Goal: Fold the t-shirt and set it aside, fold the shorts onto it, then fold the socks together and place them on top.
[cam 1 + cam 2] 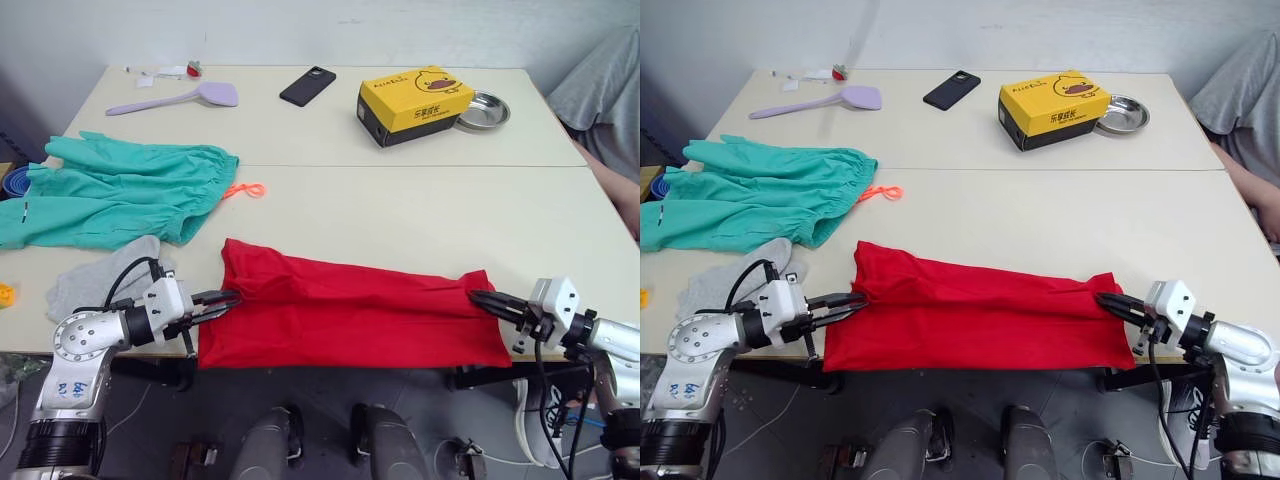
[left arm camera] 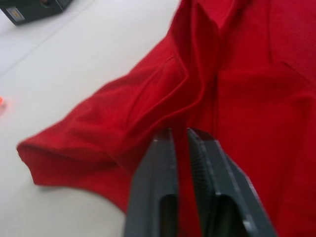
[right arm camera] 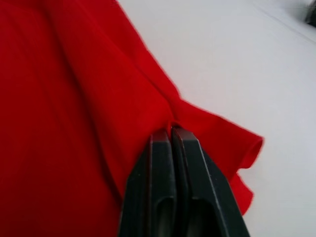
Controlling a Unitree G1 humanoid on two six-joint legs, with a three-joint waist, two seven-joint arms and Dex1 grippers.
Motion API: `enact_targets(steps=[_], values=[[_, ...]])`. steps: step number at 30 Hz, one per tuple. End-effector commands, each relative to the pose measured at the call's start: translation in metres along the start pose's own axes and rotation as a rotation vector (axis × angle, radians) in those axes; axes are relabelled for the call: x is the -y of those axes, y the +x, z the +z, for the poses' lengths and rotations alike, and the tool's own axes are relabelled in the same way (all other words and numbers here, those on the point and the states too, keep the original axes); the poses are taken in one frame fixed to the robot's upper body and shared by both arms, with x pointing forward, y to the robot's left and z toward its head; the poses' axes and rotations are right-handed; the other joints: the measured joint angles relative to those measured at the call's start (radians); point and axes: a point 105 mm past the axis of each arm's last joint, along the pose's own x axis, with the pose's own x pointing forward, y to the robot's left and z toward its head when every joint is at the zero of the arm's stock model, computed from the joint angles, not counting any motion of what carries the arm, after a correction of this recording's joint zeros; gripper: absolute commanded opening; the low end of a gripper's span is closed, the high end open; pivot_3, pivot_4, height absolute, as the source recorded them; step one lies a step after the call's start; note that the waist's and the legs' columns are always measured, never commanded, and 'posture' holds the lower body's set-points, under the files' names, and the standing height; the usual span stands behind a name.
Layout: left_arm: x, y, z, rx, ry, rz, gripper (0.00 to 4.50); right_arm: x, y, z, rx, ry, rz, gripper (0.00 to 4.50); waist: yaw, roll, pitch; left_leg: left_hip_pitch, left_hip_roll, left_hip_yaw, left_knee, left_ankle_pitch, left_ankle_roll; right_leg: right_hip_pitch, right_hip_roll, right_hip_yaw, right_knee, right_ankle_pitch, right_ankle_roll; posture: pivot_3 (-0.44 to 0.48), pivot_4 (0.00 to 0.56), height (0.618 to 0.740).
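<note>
The table (image 1: 420, 210) carries the green shorts (image 1: 120, 190) spread at its left side, and the red t-shirt (image 1: 350, 315) lies folded into a long band along the near edge, its lower part hanging over that edge. The grey socks (image 1: 100, 280) lie between the shorts and the shirt's left end. The left gripper (image 1: 232, 297) is slightly open at the shirt's left end, and the right gripper (image 1: 477, 297) is clamped on its right end.
</note>
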Motion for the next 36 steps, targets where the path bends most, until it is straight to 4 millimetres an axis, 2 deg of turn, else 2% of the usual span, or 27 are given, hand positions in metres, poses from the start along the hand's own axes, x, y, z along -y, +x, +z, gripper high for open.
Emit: enact_targets(steps=[1, 3, 4, 7, 9, 10, 13, 17, 20, 21, 24, 27, 30, 36], values=[[0.000, -0.015, 0.009, -0.024, -0.022, -0.035, 1.93, 0.004, -0.013, 0.020, 0.010, -0.017, 0.008, 1.68, -0.001, 0.000, 0.000, 0.000, 0.000, 0.000, -0.001, 0.000, 0.000, 0.000, 0.000, 0.000, -0.001, 0.000, 0.000, 0.000, 0.150, 0.740], [0.004, -0.022, 0.010, -0.039, -0.080, -0.067, 2.61, 0.004, -0.017, 0.024, 0.002, 0.005, 0.011, 2.42, -0.002, 0.000, 0.000, 0.001, 0.000, 0.000, -0.002, 0.000, 0.000, 0.000, 0.000, 0.000, -0.002, 0.000, 0.000, 0.000, 0.150, 0.740], [0.004, -0.029, 0.017, -0.029, -0.161, -0.092, 2.92, 0.004, -0.022, 0.029, -0.005, 0.040, 0.013, 2.78, -0.002, 0.000, 0.000, 0.002, 0.000, 0.000, -0.003, 0.000, 0.000, 0.001, 0.000, 0.000, -0.002, 0.000, -0.001, 0.000, 0.150, 0.740], [-0.006, -0.041, 0.040, 0.029, -0.312, -0.102, 2.93, 0.005, -0.029, 0.046, -0.014, 0.147, 0.021, 3.80, -0.001, 0.001, 0.000, 0.001, 0.001, 0.000, -0.005, 0.001, -0.001, 0.000, 0.000, 0.000, -0.002, -0.001, -0.002, 0.000, 0.150, 0.740], [-0.015, -0.038, 0.047, 0.058, -0.322, -0.080, 2.93, 0.007, -0.026, 0.061, 0.039, 0.213, 0.025, 3.80, -0.001, 0.001, 0.000, 0.002, 0.000, 0.000, -0.005, 0.001, -0.001, 0.000, 0.000, 0.000, -0.002, -0.002, -0.002, 0.000, 0.150, 0.740], [-0.021, -0.034, 0.049, 0.070, -0.314, -0.064, 2.93, 0.009, -0.022, 0.068, 0.073, 0.249, 0.023, 3.69, 0.000, 0.001, 0.000, 0.002, 0.001, 0.000, -0.005, 0.000, 0.000, 0.000, 0.000, 0.001, -0.002, -0.002, -0.002, 0.000, 0.150, 0.740], [-0.030, -0.017, 0.049, 0.090, -0.272, -0.041, 2.31, 0.012, -0.007, 0.076, 0.102, 0.240, 0.016, 2.82, 0.002, 0.001, 0.000, 0.002, 0.000, -0.001, -0.005, -0.001, 0.001, 0.001, 0.000, 0.000, -0.002, -0.002, -0.003, 0.000, 0.150, 0.740], [-0.036, 0.019, 0.053, 0.133, -0.198, -0.065, 1.01, 0.004, 0.030, 0.079, 0.096, 0.160, 0.077, 1.37, 0.003, 0.001, 0.000, 0.001, 0.000, 0.000, -0.006, 0.002, -0.004, 0.000, 0.001, -0.001, -0.004, -0.001, -0.002, 0.000, 0.150, 0.740], [-0.039, 0.042, 0.052, 0.137, -0.163, -0.082, 0.05, 0.000, 0.052, 0.073, 0.037, 0.070, 0.090, 0.35, 0.004, 0.001, 0.000, 0.000, 0.000, 0.001, -0.005, 0.002, -0.004, -0.001, 0.001, -0.001, -0.004, -0.001, -0.002, 0.000, 0.150, 0.740], [-0.039, 0.050, 0.050, 0.130, -0.158, -0.089, 0.00, -0.002, 0.060, 0.071, 0.019, 0.046, 0.098, 0.04, 0.004, 0.001, 0.000, 0.000, 0.000, 0.001, -0.005, 0.002, -0.004, -0.001, 0.001, -0.001, -0.004, -0.001, -0.001, 0.000, 0.150, 0.740], [-0.035, 0.070, 0.037, 0.082, -0.138, -0.112, 0.00, -0.005, 0.079, 0.069, -0.005, -0.006, 0.119, 0.01, 0.003, 0.001, 0.000, 0.000, -0.001, 0.002, -0.004, 0.003, -0.003, -0.001, 0.002, -0.001, -0.003, -0.001, -0.001, 0.000, 0.150, 0.740], [-0.029, 0.081, 0.025, 0.049, -0.135, -0.132, 0.00, -0.010, 0.088, 0.062, -0.069, -0.046, 0.163, 0.01, 0.002, 0.001, 0.000, 0.000, -0.001, 0.002, -0.003, 0.003, -0.002, 0.000, 0.002, -0.001, -0.002, 0.000, 0.000, 0.000, 0.150, 0.740], [-0.030, 0.088, 0.015, 0.008, -0.139, -0.102, 0.00, -0.014, 0.086, 0.049, -0.163, -0.071, 0.203, 0.01, 0.002, 0.001, 0.000, 0.000, 0.000, 0.002, -0.003, 0.003, -0.002, -0.001, 0.002, -0.001, -0.002, 0.000, 0.000, 0.000, 0.150, 0.740], [-0.041, 0.087, -0.004, -0.064, -0.163, 0.012, 0.00, -0.004, 0.064, 0.029, -0.266, -0.104, 0.187, 0.01, 0.009, 0.000, 0.000, 0.000, 0.000, 0.002, -0.001, 0.002, -0.001, 0.000, 0.001, -0.001, 0.000, 0.000, 0.000, 0.000, 0.150, 0.740]])
